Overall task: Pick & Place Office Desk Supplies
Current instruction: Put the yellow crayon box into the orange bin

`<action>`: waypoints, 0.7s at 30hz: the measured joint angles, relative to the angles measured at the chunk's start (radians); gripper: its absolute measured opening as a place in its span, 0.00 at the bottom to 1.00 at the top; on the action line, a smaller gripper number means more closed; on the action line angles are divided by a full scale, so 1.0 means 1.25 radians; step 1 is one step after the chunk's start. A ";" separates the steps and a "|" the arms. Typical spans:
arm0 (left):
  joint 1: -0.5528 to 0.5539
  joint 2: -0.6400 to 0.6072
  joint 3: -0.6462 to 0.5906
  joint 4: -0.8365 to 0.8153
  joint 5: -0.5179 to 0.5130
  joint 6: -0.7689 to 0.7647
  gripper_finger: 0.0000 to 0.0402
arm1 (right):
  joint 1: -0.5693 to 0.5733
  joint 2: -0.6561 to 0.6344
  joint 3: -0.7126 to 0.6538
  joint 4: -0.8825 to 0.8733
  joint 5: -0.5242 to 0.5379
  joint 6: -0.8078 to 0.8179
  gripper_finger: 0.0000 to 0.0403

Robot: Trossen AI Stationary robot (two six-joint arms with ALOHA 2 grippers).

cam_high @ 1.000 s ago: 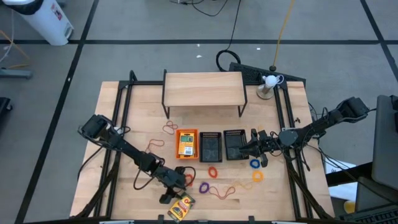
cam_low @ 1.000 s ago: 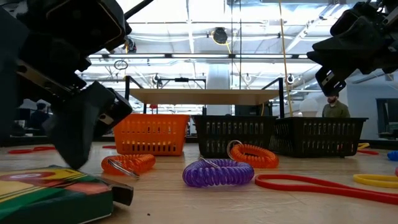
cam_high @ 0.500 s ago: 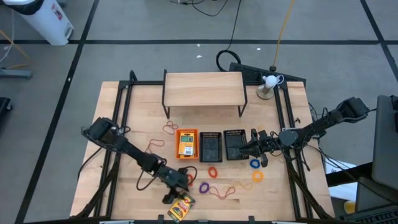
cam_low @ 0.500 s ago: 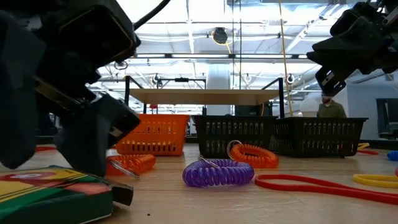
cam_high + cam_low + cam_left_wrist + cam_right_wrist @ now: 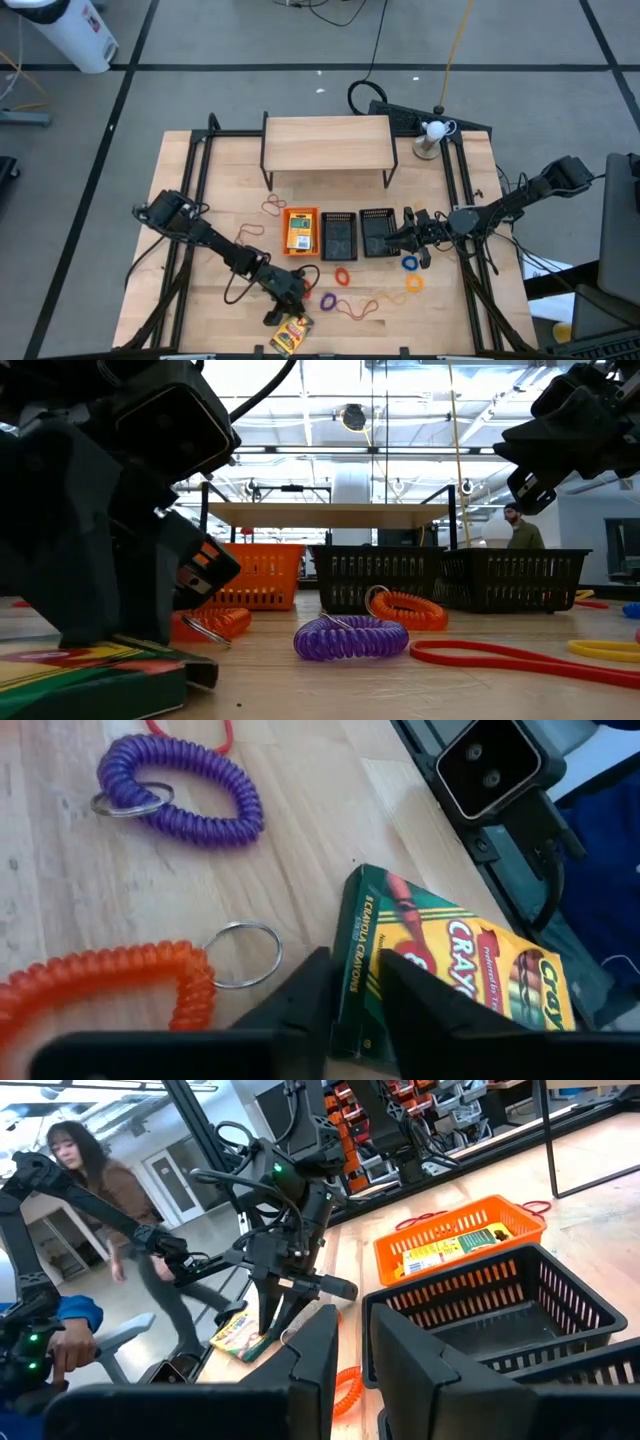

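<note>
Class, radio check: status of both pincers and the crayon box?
Left pincer pinching crayon box edge. Right pincer waiting above black tray. Orange coil alongside.

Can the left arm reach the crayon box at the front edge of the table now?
Probably yes: the left gripper already straddles the edge of the crayon box, with nothing between them.

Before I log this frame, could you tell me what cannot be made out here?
- Black mesh trays: walls hide contents, low view; too dark, high view.
- Crayon box: one end cut off by low view's left edge.
- Blue loop: cut off by low view's right edge.
</note>
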 joint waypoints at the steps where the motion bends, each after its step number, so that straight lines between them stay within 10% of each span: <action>1: 0.000 0.000 0.000 -0.003 0.009 -0.001 0.15 | 0.000 0.000 0.000 0.000 0.000 0.000 0.15; 21: 0.044 -0.115 -0.004 -0.009 0.031 0.048 0.01 | 0.000 0.000 0.000 0.000 0.000 0.000 0.15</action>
